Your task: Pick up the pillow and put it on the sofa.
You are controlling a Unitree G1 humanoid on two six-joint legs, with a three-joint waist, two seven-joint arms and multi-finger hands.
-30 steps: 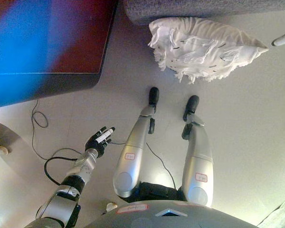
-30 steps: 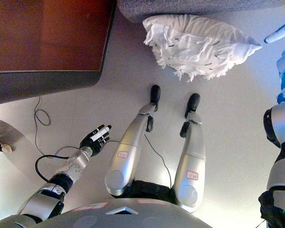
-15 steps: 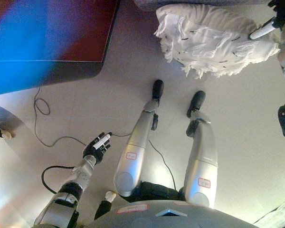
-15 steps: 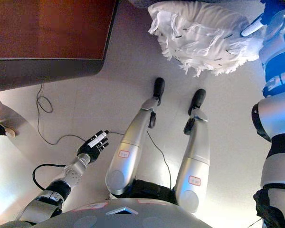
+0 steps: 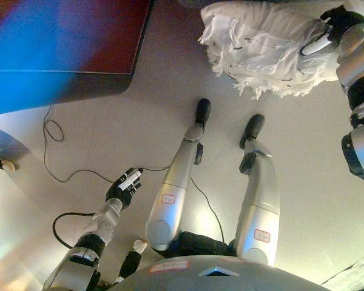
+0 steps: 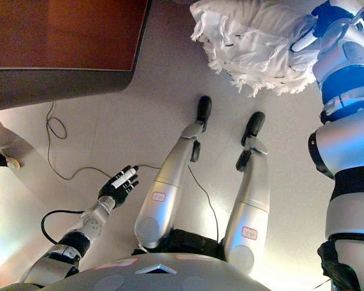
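1. We see a pale, smooth floor filling the scene.
2. A white, frilly pillow lies on it at far right.
3. A dark-edged reddish table top covers the upper left.

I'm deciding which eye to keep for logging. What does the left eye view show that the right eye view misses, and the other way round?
Only the left eye view shows a small dark-and-white object on the floor near the left arm. Only the right eye view shows most of the right arm, down the view's right side. Both show the white pillow on the floor at the top, the right hand on the pillow's right end, the left hand open low over the floor, and the dark red-brown table at upper left.
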